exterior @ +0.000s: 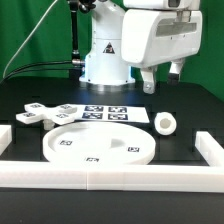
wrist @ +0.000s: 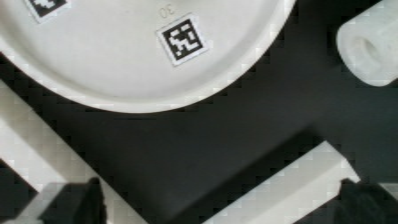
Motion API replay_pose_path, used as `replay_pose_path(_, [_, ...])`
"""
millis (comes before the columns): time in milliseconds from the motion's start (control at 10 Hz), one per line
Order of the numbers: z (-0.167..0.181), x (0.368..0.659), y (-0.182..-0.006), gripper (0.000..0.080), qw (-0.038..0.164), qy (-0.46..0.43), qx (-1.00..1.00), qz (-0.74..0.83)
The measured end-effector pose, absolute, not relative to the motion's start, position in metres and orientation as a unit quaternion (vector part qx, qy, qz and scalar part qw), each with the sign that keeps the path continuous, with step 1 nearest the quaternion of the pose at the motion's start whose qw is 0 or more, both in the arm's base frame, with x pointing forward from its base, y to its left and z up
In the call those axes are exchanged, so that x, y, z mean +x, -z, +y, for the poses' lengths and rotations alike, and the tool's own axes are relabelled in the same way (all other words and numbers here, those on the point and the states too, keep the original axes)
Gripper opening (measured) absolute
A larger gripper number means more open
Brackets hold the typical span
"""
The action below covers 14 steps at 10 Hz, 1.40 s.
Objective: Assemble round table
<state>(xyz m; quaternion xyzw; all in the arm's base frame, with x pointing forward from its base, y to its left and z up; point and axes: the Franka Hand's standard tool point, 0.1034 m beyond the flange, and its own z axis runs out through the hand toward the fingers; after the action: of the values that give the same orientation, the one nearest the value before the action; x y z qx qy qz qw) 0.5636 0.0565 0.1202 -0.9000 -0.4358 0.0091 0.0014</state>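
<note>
The large rimmed round disc (exterior: 97,146) lies flat on the black table in front of the marker board (exterior: 107,114). It also fills one corner of the wrist view (wrist: 143,50), tags up. The cross-shaped base piece (exterior: 45,113) lies at the exterior view's left. The short cylindrical leg (exterior: 164,123) lies on its side at the exterior view's right, and its end shows in the wrist view (wrist: 370,52). My gripper (exterior: 160,78) hangs well above the table, over the leg's side. Its dark fingertips (wrist: 75,203) stand wide apart and hold nothing.
Long white border rails (exterior: 110,178) run along the front and both sides of the table; one corner of them shows in the wrist view (wrist: 249,190). The robot's white base (exterior: 103,55) stands behind the marker board.
</note>
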Motion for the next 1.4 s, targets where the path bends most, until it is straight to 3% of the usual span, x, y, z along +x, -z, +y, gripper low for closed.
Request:
replay_pose_path(600, [0.052, 0.563, -0.118, 0.0649, 0.001, -0.008, -0.897, -0.443])
replay_pose_path(1000, [-0.018, 0.546, -0.068, 0.0649, 0.001, 0.007, -0.859, -0.512])
replay_pose_path(1400, [-0.027, 0.552, -0.064, 0.0649, 0.006, 0.001, -0.856, -0.516])
